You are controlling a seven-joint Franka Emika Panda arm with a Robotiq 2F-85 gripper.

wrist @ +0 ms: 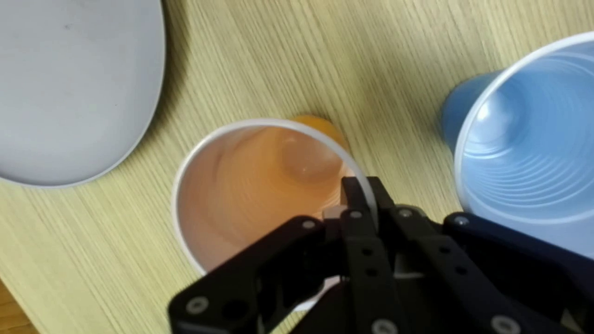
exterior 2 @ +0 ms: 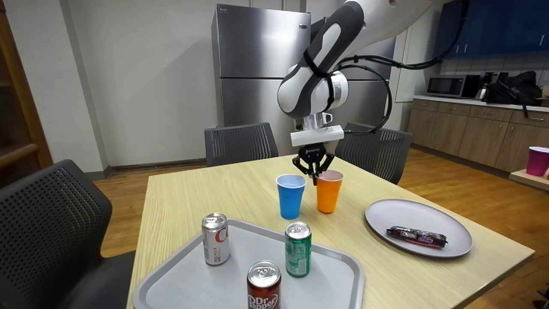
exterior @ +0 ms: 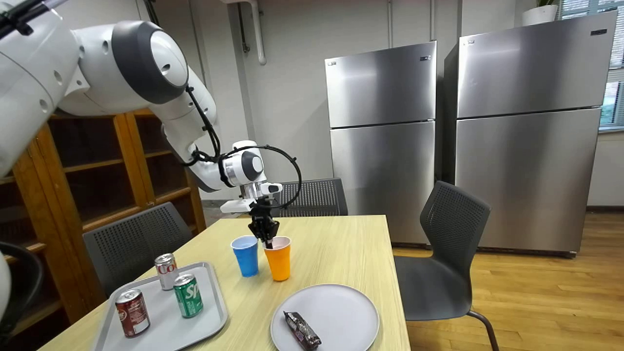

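My gripper [exterior: 269, 243] is shut on the rim of an orange cup [exterior: 280, 263]. In the wrist view, one finger is inside the orange cup [wrist: 250, 176] and one outside, with the white rim between the fingertips [wrist: 365, 185]. In both exterior views, the orange cup [exterior 2: 327, 198] is upright at the table, and the gripper [exterior 2: 315, 180] points down at its edge. The cup looks empty inside. A blue cup [exterior 2: 290, 201] stands close beside it, apart from the gripper; it also shows in the wrist view [wrist: 533, 120].
A grey plate [exterior: 348, 307] with a dark wrapped bar [exterior: 302, 331] lies near the orange cup. A grey tray [exterior 2: 171, 283] holds a silver can [exterior 2: 215, 240], a green can [exterior 2: 298, 251] and a dark red can [exterior 2: 264, 287]. Chairs [exterior: 448, 253] surround the wooden table [exterior: 336, 243].
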